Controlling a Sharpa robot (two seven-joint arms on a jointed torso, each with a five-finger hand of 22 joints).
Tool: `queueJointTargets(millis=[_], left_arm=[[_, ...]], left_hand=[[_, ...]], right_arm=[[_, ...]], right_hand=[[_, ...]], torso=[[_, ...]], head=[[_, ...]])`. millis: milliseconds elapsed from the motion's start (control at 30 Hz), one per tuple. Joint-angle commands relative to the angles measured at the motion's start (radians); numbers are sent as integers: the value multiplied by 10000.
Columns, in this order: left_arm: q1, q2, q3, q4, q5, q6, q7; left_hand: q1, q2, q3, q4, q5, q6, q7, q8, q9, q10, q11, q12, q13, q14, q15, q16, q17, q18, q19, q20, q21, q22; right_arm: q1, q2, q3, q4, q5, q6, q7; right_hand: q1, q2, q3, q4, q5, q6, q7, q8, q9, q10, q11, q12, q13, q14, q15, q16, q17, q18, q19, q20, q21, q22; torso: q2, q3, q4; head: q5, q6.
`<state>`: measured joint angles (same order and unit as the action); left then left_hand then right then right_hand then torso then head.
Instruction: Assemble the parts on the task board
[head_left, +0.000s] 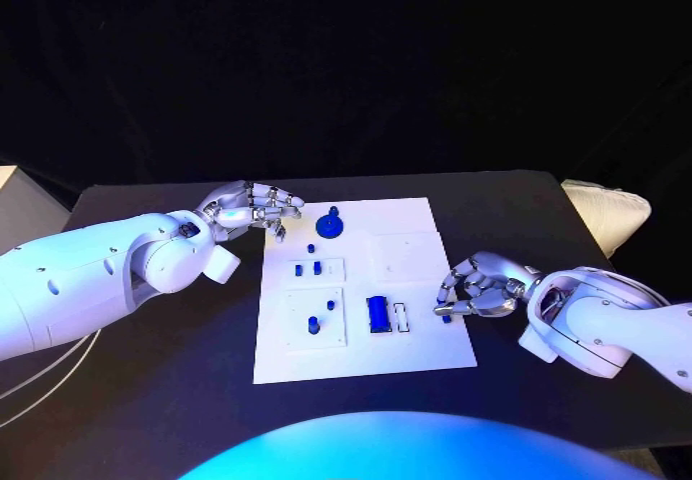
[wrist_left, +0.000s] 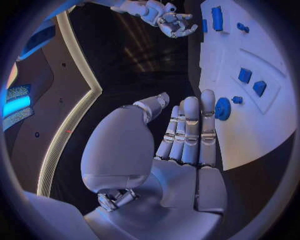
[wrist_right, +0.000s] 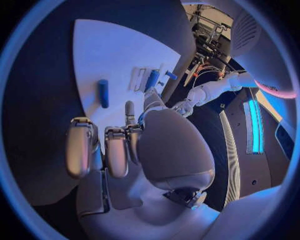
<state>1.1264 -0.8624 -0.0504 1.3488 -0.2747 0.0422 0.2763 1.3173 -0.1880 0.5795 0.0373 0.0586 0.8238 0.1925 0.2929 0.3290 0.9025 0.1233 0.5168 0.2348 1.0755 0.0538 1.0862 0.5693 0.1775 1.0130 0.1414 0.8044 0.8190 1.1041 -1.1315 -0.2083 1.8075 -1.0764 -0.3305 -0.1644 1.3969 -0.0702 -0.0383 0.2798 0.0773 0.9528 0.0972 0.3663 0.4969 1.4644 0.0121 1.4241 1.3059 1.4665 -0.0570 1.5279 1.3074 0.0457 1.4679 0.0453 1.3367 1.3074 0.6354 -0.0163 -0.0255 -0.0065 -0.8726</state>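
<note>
The white task board (head_left: 418, 245) lies in the middle of the table. Blue parts sit on it: a round knobbed part (head_left: 332, 226) at its far left, two small blocks (head_left: 309, 268) in a plate, a peg (head_left: 315, 324) and a long block (head_left: 378, 313). My left hand (head_left: 253, 208) hovers at the board's far left corner with straight, spread fingers (wrist_left: 190, 130) and holds nothing; the round part (wrist_left: 222, 108) lies just past its fingertips. My right hand (head_left: 483, 285) is at the board's right edge, its fingers (wrist_right: 115, 150) curled in with nothing in them, beside the long block (wrist_right: 103, 92).
The black table (head_left: 159, 400) surrounds the board on all sides. A white pillow-like object (head_left: 606, 215) lies at the table's far right edge. An empty white slot frame (head_left: 404, 320) stands next to the long block.
</note>
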Motion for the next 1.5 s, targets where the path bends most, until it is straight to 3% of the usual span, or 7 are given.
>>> queueJointTargets(millis=[33, 267, 400, 600, 900, 1233, 1500], left_arm=[[-15, -12, 5, 60, 53, 52, 166], [-26, -56, 5, 104, 54, 27, 197], [-33, -64, 5, 112, 55, 28, 202], [-44, -70, 6, 116, 55, 39, 202], [-51, -78, 6, 117, 56, 62, 183], [-62, -80, 6, 111, 56, 93, 166], [-69, -94, 6, 114, 56, 100, 162]], left_hand=[[87, 7, -5, 43, 26, -82, -10, 56, -12, -65, 21, 42, -9, -69, -23, 48, 14, 68, 10, 31, -39, -16], [82, 8, -9, 50, 26, -81, -10, 60, -12, -52, 19, 52, -7, -71, -23, 47, 13, 67, 9, 31, -42, -17], [82, 8, -9, 50, 26, -81, -10, 60, -12, -52, 19, 52, -7, -71, -23, 47, 13, 67, 9, 31, -42, -17], [82, 8, -9, 50, 26, -81, -10, 60, -12, -52, 19, 52, -7, -71, -23, 47, 13, 67, 9, 31, -42, -17], [85, 13, -10, 59, 28, -76, -14, 75, -14, -23, 12, 76, -3, -75, -26, 47, 14, 68, 10, 30, -49, -20], [85, 13, -10, 59, 28, -76, -14, 75, -14, -23, 12, 76, -3, -75, -26, 47, 14, 68, 10, 30, -49, -20], [85, 13, -10, 59, 28, -76, -14, 75, -14, -23, 12, 76, -3, -75, -26, 47, 14, 68, 10, 30, -49, -20]], right_arm=[[14, -199, -4, -77, -1238, -535, 135], [25, -591, -9, 23, -2526, -1235, -329], [-1, -618, -11, 55, -2940, -1374, -672], [-207, -352, -17, 6, -3237, -1260, -1315], [-527, 126, -22, -112, -3307, -901, -1794], [-687, 465, -21, -244, -3402, -703, -2082], [-742, 664, -21, -457, -3657, -554, -2273]], right_hand=[[75, -96, -1, 44, -27, -33, 24, -86, -28, 392, 72, 39, 1787, 818, 73, -66, 1633, 2, 313, 80, -63, 1562], [-56, -298, -11, 105, -58, 177, -5, -100, -39, 365, 59, -19, 1754, 802, 75, -102, 1572, 13, 305, 104, -109, 1550], [-196, -384, 29, 124, -71, 361, -57, -55, -22, 349, 21, -58, 1732, 799, 44, -114, 1558, 19, 303, 92, -138, 1544], [-791, -507, 136, 147, -113, 508, -116, -43, -8, 319, -31, -134, 1688, 793, 0, -139, 1528, 27, 299, 55, -198, 1531], [-1459, -375, 397, 149, 1, 666, -184, -23, 16, 373, -89, -57, 1734, 827, -50, -77, 1659, -3, 358, 11, -56, 1612], [-1540, -271, 489, 136, 33, 729, -213, -17, 18, 408, -113, 7, 1773, 848, -66, -30, 1748, -20, 388, -3, 30, 1654], [-1067, -312, 728, 61, 75, 759, -236, -69, -3, 420, -140, 19, 1785, 852, -95, -22, 1766, -27, 404, -36, 60, 1683]], torso=[[15, 14, 12], [14, 14, 9], [10, 18, 6], [14, 13, 17], [19, 14, 14], [11, 10, 22], [20, 14, 25]], head=[[-33, 0], [-63, 0], [-75, 0], [-75, 0], [-69, 0], [-85, 0], [-62, 0]])
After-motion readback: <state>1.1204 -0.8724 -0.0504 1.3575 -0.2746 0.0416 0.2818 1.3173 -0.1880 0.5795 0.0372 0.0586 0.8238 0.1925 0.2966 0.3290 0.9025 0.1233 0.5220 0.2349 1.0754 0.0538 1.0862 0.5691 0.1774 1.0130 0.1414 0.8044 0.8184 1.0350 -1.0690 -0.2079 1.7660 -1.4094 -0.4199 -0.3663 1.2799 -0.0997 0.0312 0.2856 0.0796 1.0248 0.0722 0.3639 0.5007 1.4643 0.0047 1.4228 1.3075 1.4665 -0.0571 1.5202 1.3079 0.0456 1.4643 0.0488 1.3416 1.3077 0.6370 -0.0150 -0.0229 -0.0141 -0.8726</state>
